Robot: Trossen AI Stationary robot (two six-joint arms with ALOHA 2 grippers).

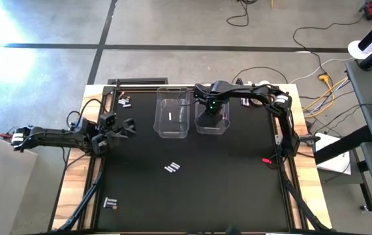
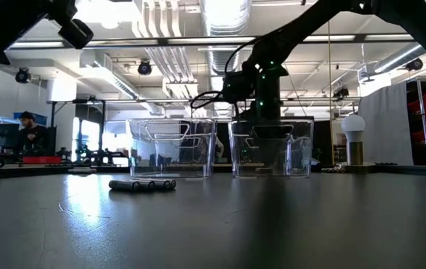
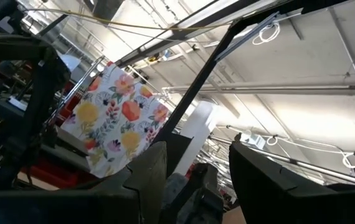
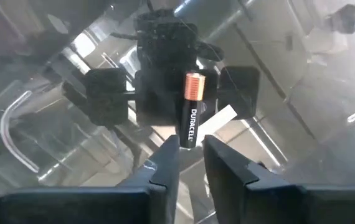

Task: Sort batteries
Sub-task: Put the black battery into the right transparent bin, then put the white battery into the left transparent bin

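Two dark, matte-black jointed arms. Left arm (image 1: pixel 62 136): slim black links, looped black cabling, white-and-red fitting at its outer end. Right arm (image 1: pixel 264 98): black links, small green indicator light near the wrist, red tag low on its column. Finger pads (image 4: pixel 165 168): black, wedge-shaped.

You have two clear bins standing side by side at the far middle of the mat, with only a narrow slot between them. The right bin (image 1: pixel 212 121) is taken up by the right gripper (image 1: pixel 211 109), reaching down into it with a dark copper-topped battery (image 4: pixel 189 109) at its fingertips. The left bin (image 1: pixel 173 116) is unobstructed from above. The left gripper (image 1: pixel 126 127) waits at the mat's left edge. Small battery clusters lie mid-mat (image 1: pixel 172 168), near the front-left corner (image 1: pixel 111 204) and at the far-left corner (image 1: pixel 124 100); between them the mat is bare.
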